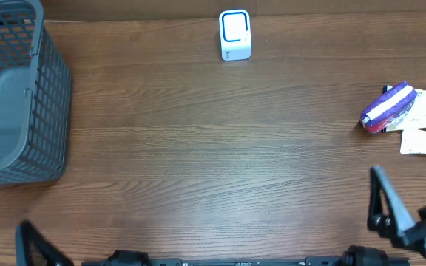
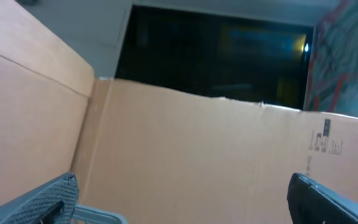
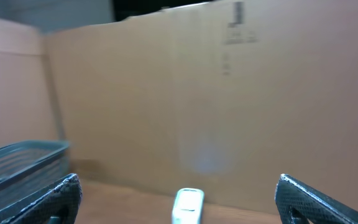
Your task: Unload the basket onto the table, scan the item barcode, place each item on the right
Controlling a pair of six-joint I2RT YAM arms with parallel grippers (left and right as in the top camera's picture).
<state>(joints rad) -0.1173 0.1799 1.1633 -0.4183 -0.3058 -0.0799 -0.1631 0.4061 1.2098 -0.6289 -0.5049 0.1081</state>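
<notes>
Left gripper (image 2: 183, 182) and right gripper (image 1: 410, 159) are gaping wide, both empty.
Purple-and-white striped soft packet (image 1: 387, 108) is lying at the table's right side, near the right gripper; probably light and crinkly, so pinching across its narrow middle is advised.

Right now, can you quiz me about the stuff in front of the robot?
1. True or false: the striped packet lies inside the gray basket.
2. Where is the white scanner? A. at the far edge of the table. B. in the basket. C. held in a tool.
3. Fill in: the left tool and the right tool are both ____.
Key: 1 false; 2 A; 3 open.
</notes>
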